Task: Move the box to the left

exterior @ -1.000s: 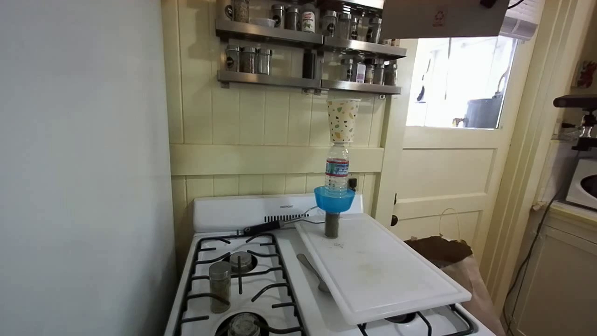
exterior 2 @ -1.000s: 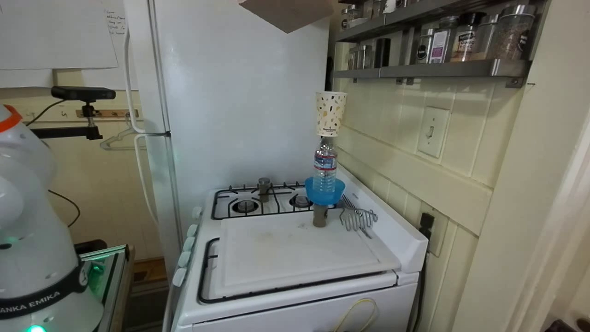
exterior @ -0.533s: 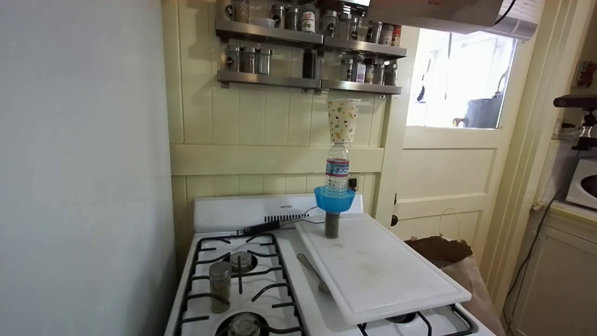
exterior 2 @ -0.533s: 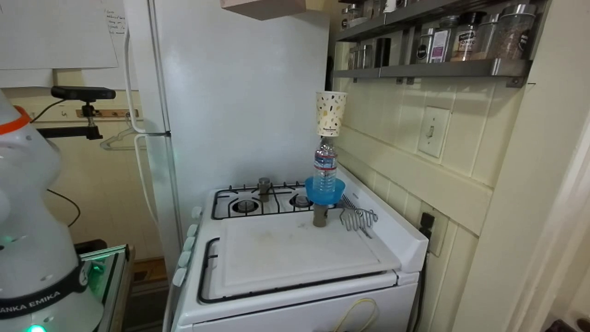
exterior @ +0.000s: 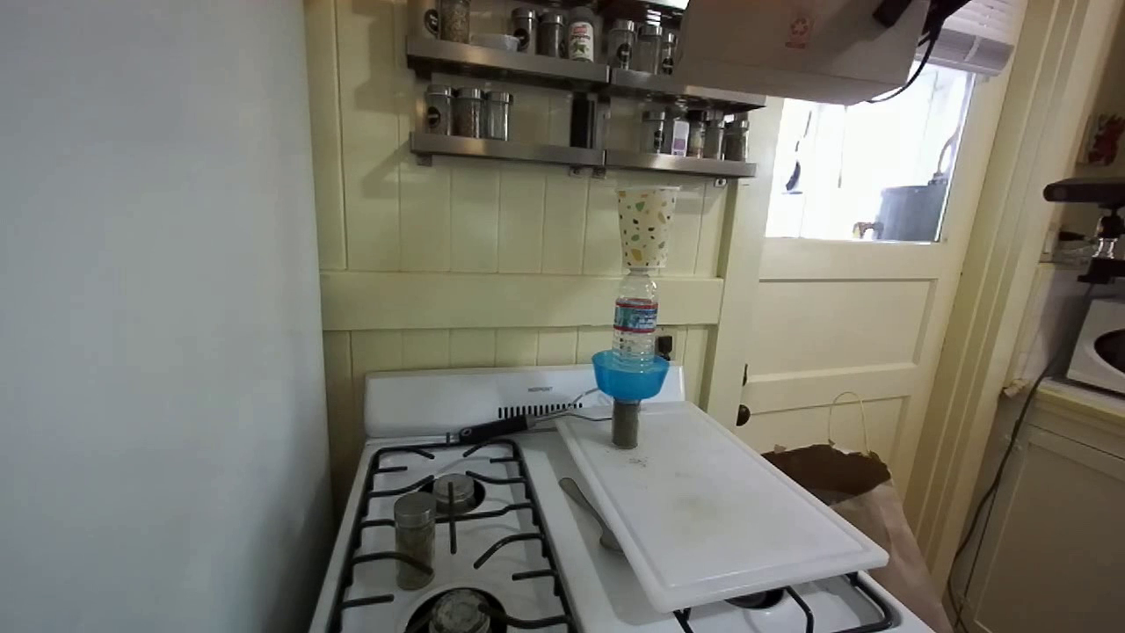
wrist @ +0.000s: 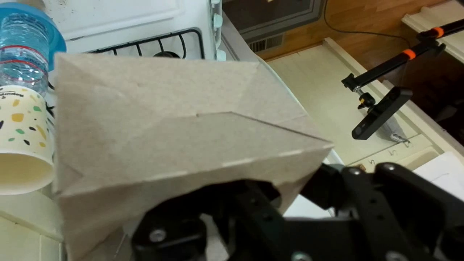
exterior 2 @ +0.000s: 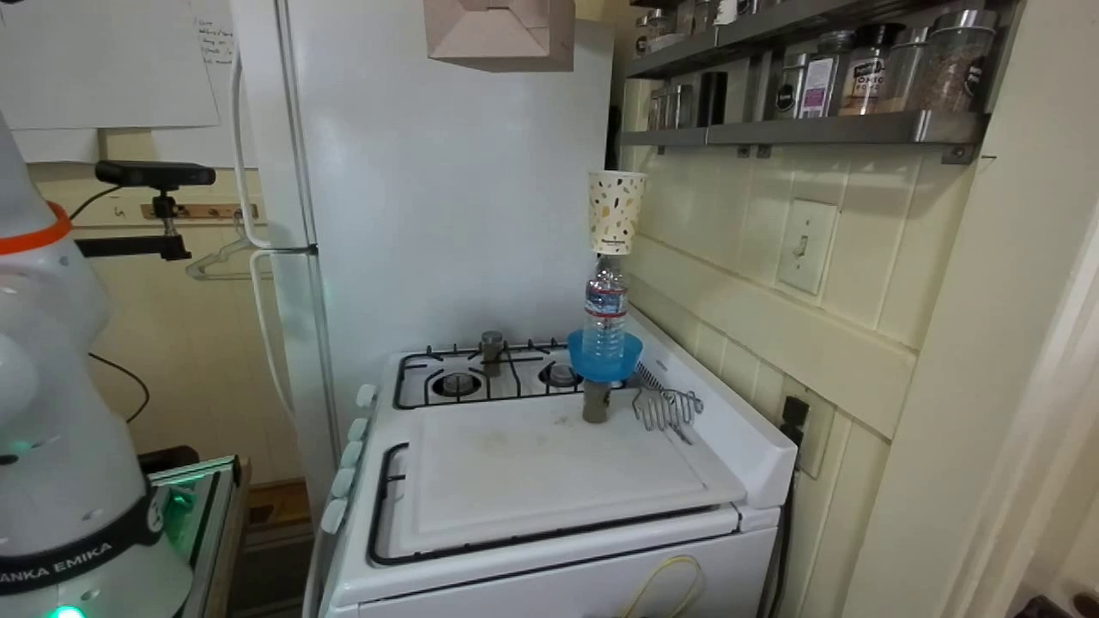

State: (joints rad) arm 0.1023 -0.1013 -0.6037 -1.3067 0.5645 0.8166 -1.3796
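We've got the box (wrist: pixel 156 119) up high, well above the stove top (exterior: pixel 606 585); can't tell which edge it's over. Our pincer (wrist: pixel 293 186) is clamped on it. Cup (exterior: pixel 647 227) on bottle (exterior: pixel 635 330) on bowl (exterior: pixel 630 380) on jar (exterior: pixel 625 426), nr the board's (exterior: pixel 729 519) back corner, fridge (exterior 2: pixel 464 197) side; 2nd jar (exterior: pixel 415 541) nr the stove top's edge, same side.

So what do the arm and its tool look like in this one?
The arm is white and rounded, with an orange band higher up and a black band lower down reading "ANKA EMIKA" in white, its start cut off. A green light glows below that. The tool is black, with silvery screws. A thin black cable shows in an exterior view.
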